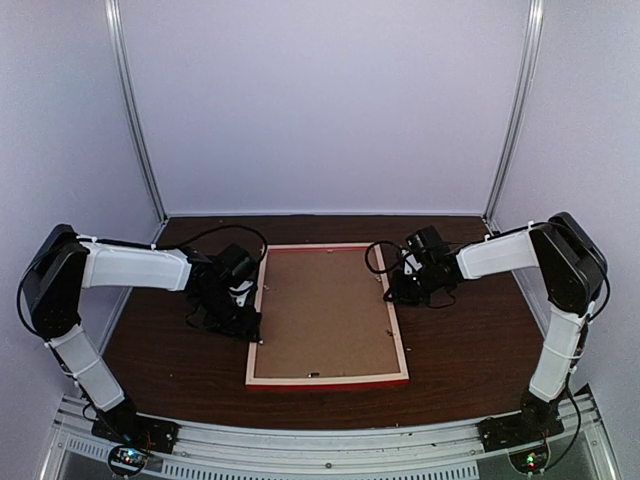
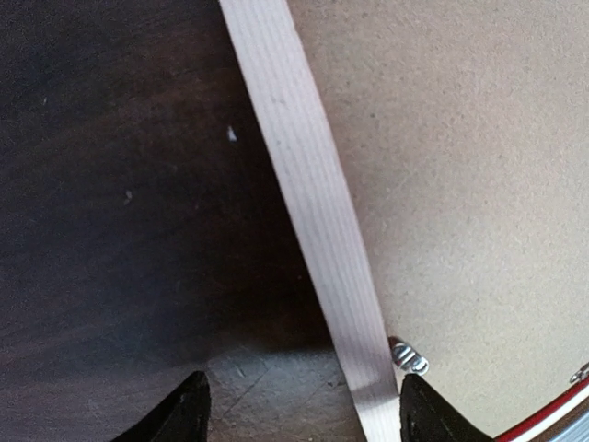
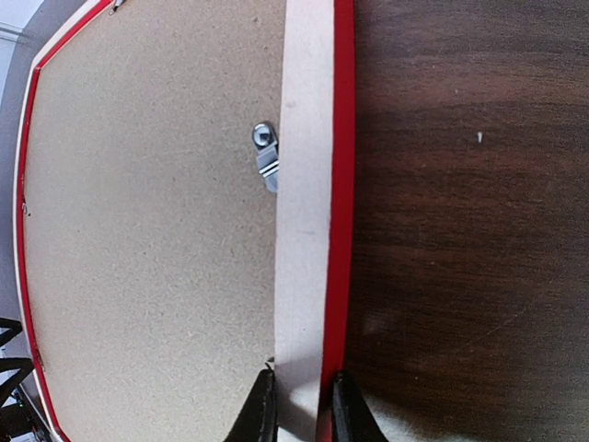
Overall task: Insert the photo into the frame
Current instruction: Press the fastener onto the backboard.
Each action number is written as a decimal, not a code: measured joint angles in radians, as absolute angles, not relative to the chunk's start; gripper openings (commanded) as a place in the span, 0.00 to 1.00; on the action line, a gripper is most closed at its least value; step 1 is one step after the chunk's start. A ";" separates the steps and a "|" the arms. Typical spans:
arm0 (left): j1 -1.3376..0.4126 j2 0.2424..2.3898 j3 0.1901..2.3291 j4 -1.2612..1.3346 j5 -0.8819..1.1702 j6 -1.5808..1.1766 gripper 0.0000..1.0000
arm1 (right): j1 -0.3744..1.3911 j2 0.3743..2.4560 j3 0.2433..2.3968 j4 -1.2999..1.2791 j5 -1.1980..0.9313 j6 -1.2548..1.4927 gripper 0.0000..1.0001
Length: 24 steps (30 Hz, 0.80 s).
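Nearest the overhead camera is the metal mounting rail (image 1: 330, 440) with both arm bases on it, nothing to fuss over there. Biggest thing that matters is the dark wood table (image 1: 470, 360), and the frame (image 1: 330, 378) lies face down in the middle of it, pale wood back up, red showing only along the edges. Brown backing board (image 1: 325, 310) sits inside the rails and covers the whole opening, so you can't see the photo anywhere; it may be under that board or out of view, no way to tell. Your right gripper (image 3: 302, 410) is pinched narrow on the frame's right rail, one finger on the inner side and one on the red outer side. Your left gripper (image 2: 304, 410) is spread wide and straddles the left rail, holding nothing. Smallest bits are the metal tabs, one by the right rail (image 3: 265, 157) and one just beside your left fingertip (image 2: 408, 354). My guess is you're dealing with those tabs, so treat the right pinch as your anchor: firm enough that the frame doesn't skate on the smooth wood, but don't lift it. With the left, work one fingertip against the tab and push sideways along the board rather than down, since pressing hard could tip the frame or scuff the board. Go slow; that tab is tiny next to your finger.
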<state>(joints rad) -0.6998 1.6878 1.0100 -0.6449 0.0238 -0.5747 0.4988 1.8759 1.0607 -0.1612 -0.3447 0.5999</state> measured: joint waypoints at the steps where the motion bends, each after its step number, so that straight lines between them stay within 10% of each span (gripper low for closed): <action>1: -0.700 1.683 1.010 -0.653 0.030 -0.570 0.71 | 0.499 1.876 1.061 -0.161 -0.345 0.600 0.00; 24: -0.713 1.727 1.022 -0.694 0.070 -0.626 0.67 | 0.498 1.881 1.062 -0.154 -0.355 0.599 0.00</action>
<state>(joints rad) -0.7132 1.7271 1.0218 -0.6941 0.0700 -0.6258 0.4976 1.8809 1.0618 -0.1539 -0.3546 0.5987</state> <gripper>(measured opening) 0.701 0.164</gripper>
